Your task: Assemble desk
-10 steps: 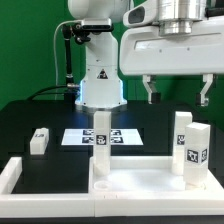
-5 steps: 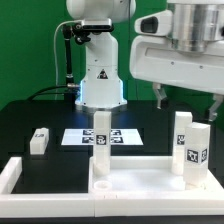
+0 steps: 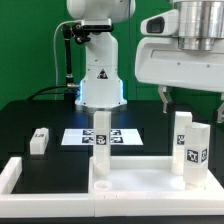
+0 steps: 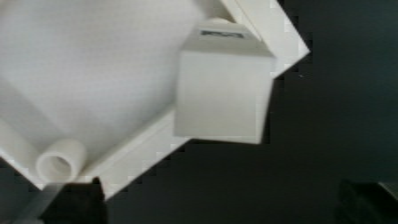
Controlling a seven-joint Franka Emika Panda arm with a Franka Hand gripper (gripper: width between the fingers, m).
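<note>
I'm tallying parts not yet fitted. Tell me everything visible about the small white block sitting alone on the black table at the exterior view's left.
The small white plastic-looking block leg is short and boxy, with a dark tag mark near its top, too small to read. It rests on the black table, at the exterior view's left of the marker board, behind the long white border frame. Only the table touches it; it stands apart from the other parts.

The desk top (image 3: 140, 182) and legs (image 3: 100, 135) are seen as smooth matt white plastic; the tabletop (image 3: 25, 112) is matt black.
</note>
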